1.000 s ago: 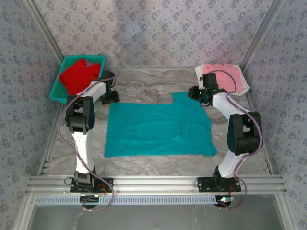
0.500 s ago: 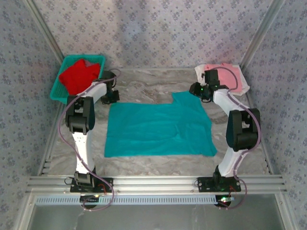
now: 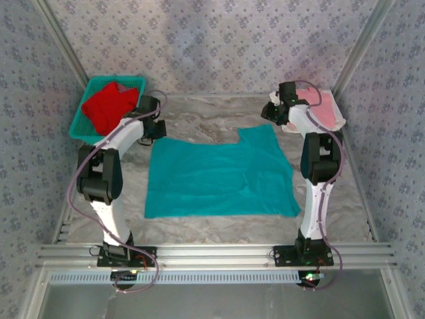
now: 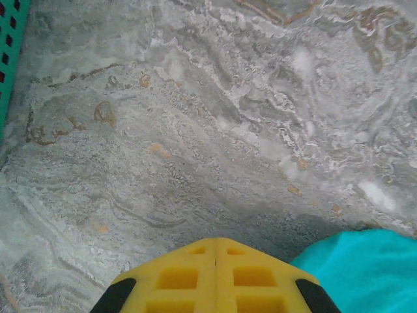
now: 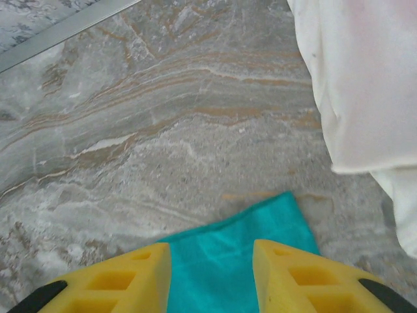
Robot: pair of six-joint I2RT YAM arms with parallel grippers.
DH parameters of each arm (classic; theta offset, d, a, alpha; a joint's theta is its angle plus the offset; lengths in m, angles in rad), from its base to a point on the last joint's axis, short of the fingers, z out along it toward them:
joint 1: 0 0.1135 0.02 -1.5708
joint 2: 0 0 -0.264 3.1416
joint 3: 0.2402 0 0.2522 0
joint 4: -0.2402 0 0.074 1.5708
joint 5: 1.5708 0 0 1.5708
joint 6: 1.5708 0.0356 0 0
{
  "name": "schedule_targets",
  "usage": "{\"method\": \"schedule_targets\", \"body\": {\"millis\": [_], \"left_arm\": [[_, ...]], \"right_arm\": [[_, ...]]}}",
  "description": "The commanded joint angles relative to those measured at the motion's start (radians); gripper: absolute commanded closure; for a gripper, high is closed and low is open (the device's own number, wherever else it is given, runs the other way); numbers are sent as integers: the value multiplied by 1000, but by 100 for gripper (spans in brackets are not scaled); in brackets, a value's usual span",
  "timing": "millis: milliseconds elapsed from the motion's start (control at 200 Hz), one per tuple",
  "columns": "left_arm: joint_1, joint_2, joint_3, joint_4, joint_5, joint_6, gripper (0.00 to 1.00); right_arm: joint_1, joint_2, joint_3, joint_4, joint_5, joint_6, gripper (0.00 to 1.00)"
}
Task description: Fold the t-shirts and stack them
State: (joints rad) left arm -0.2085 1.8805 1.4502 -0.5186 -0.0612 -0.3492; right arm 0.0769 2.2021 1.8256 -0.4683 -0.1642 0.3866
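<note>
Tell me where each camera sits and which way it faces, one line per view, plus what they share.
Top external: above and behind the bases, looking down on the table; left arm and right arm show whole.
Left wrist: on the left arm, facing down at bare marble; shut left claw at the bottom edge.
Right wrist: on the right arm, facing down; open right claw frames a teal t-shirt corner.
Shared: both wrist views catch the teal t-shirt.
</note>
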Motion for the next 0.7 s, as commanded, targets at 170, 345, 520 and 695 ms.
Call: {"method": "schedule_targets", "body": {"millis": [170,345,520,695], "left_arm": [[-15,-97,-124,69,-9,-19,100],[-17,-118,-173,97,-16,-20,100],[-19,-124,-191,105,-11,-24,100],[-22,-123,-199,107,-8,-25,100]], "right_arm": [[4,172,239,-218,71,-49,56],[1,285,387,-308,90,-66,56],[4,354,459,-352,113,-69,56],[6,362,457,-344,129,-60,56]]}}
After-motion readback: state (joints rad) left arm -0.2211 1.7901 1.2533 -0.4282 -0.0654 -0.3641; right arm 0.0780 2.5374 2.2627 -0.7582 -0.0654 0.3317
